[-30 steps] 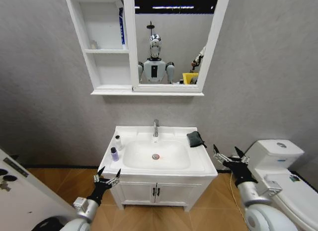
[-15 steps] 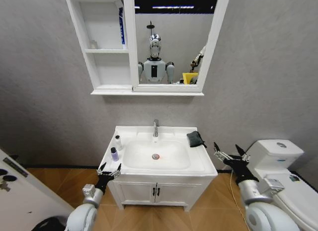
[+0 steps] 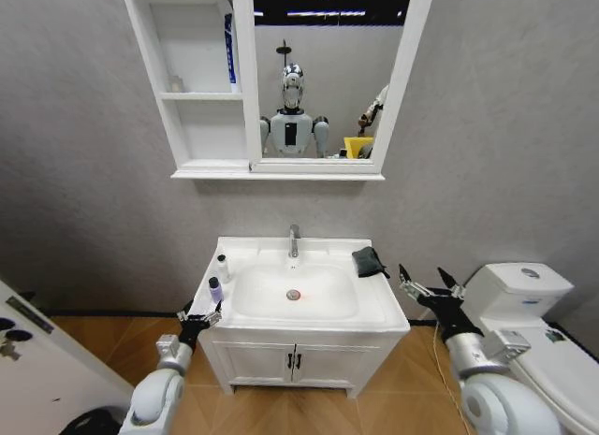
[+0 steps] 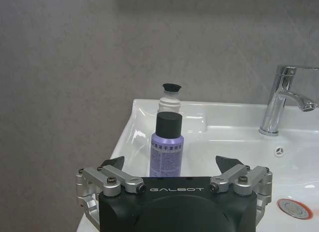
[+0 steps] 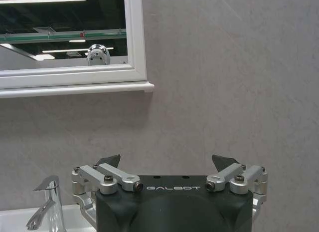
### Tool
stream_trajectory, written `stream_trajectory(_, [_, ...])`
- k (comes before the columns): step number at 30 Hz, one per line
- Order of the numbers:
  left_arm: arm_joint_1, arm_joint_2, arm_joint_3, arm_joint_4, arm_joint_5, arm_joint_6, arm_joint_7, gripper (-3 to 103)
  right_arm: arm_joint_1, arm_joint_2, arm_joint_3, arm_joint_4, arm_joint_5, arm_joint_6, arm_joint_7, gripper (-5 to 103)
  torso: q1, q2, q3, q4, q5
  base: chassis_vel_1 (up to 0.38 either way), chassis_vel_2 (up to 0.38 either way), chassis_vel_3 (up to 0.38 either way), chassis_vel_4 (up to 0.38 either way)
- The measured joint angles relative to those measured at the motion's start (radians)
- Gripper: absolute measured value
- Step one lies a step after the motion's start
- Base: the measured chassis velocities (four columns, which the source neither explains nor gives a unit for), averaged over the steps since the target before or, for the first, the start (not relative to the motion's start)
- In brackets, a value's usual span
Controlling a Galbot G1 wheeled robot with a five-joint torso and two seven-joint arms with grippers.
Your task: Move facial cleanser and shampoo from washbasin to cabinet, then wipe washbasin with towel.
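**Left claw lined up on the purple bottle, much of the scene cut off**

We see the washbasin (image 3: pixel 374 309) below the mirror, with two bottles on its left ledge: a purple bottle (image 3: pixel 216 290) with a black cap, and just behind it a white bottle (image 3: pixel 223 268). Which is cleanser and which is shampoo we cannot tell — the label print is too small to read. From the left wrist, the purple bottle (image 4: pixel 167 147) hides most of the white bottle (image 4: pixel 171 96); only its top and dark cap clear it.

The left gripper (image 3: pixel 199 317) sits at the basin's front left corner, near the purple bottle but apart from it, fingers spread wide with nothing between them. In its own camera the left gripper (image 4: pixel 171 164) has its fingertips either side of the bottle's lower part.

The right gripper (image 3: pixel 428 288) hangs beside the basin's right edge, next to the toilet (image 3: pixel 524 290), its fingers likewise apart and empty.

The towel (image 3: pixel 369 261) lies bunched on the basin's back right corner. The cabinet (image 3: pixel 201 126) hangs on the wall above — its top is cut off, and a small item on the middle shelf is too faint to identify.
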Motion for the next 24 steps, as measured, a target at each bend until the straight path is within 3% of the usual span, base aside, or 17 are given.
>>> stream_trajectory(24, [-0.141, 0.004, 0.062, 0.132, -0.018, 0.010, -0.027, 100, 0.005, 0.007, 0.007, 0.002, -0.005, 0.000, 0.004, 100, 0.000, 0.000, 0.000, 0.0000, 0.0000, 0.000, 0.000, 0.000, 0.000])
